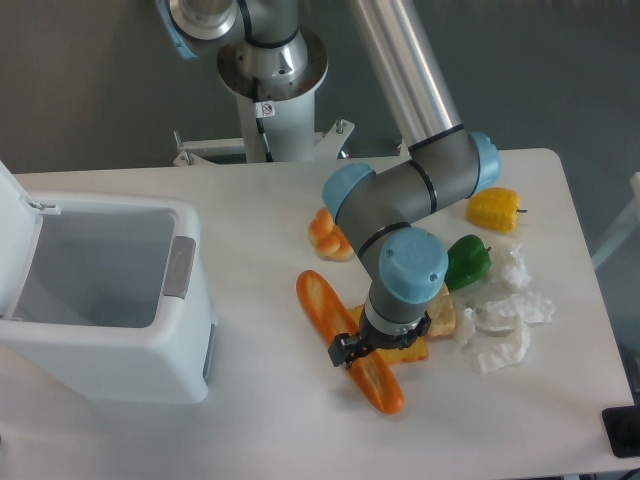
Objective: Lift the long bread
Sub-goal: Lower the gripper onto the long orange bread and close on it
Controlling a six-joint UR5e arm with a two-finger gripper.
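Note:
The long bread [330,315] is an orange-brown baguette lying diagonally on the white table, from upper left to lower right. My gripper [378,342] is lowered right over its middle, pointing down. One dark fingertip [342,352] shows at the bread's left side. The other finger sits on the far side, mostly hidden under the blue wrist. The jaws stand wide apart, above the bread, so the gripper is open. The wrist hides the bread's middle.
A yellow toast slice [408,348] and a pale yellow piece [441,318] lie against the bread's right side. A knotted bun [324,231], a green pepper [466,261], a yellow pepper [495,208] and crumpled white paper [505,325] lie nearby. An open white bin [100,300] stands at left.

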